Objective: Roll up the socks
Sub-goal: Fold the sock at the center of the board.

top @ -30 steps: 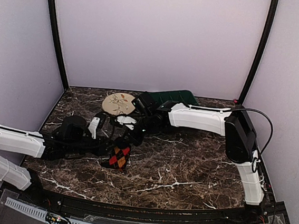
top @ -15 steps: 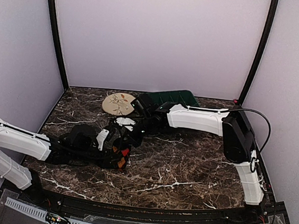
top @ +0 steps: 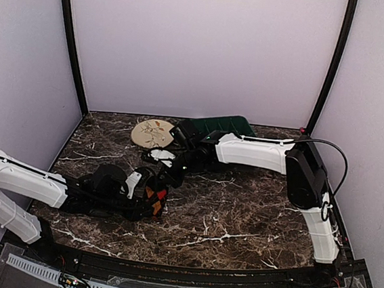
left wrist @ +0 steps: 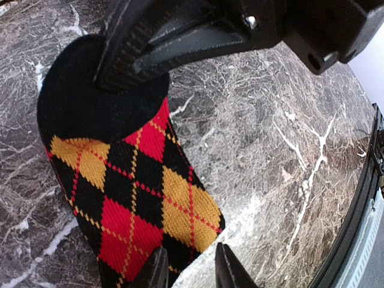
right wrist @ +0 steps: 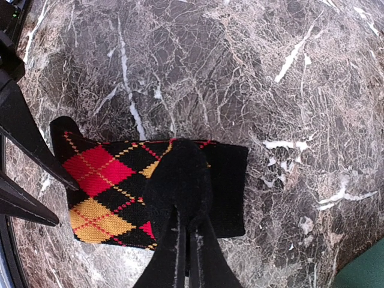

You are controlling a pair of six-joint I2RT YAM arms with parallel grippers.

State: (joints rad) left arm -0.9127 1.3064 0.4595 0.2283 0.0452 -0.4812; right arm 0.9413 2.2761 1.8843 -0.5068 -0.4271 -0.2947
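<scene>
One of the socks, black with red and orange argyle diamonds (right wrist: 102, 186), lies flat on the marble table (top: 239, 217). My right gripper (right wrist: 191, 227) is shut on its black toe end, pinched up into a fold. In the left wrist view the same sock (left wrist: 132, 192) runs from the right gripper's fingers (left wrist: 144, 54) at the top down to my left gripper (left wrist: 191, 271). Its jaws stand apart over the sock's other end, one finger above the fabric and one above bare table. Seen from above, the left gripper (top: 148, 193) covers most of the sock (top: 156, 200), with the right gripper (top: 170, 177) just behind.
A beige round floral plate (top: 152, 133) sits at the back left. A dark green object (top: 224, 125) lies against the back wall behind the right arm. The black front rail (left wrist: 360, 228) runs close to the left gripper's right side.
My left arm has swung right and lowered onto the sock, covering much of it from above. The right gripper has kept its hold and barely moved.
</scene>
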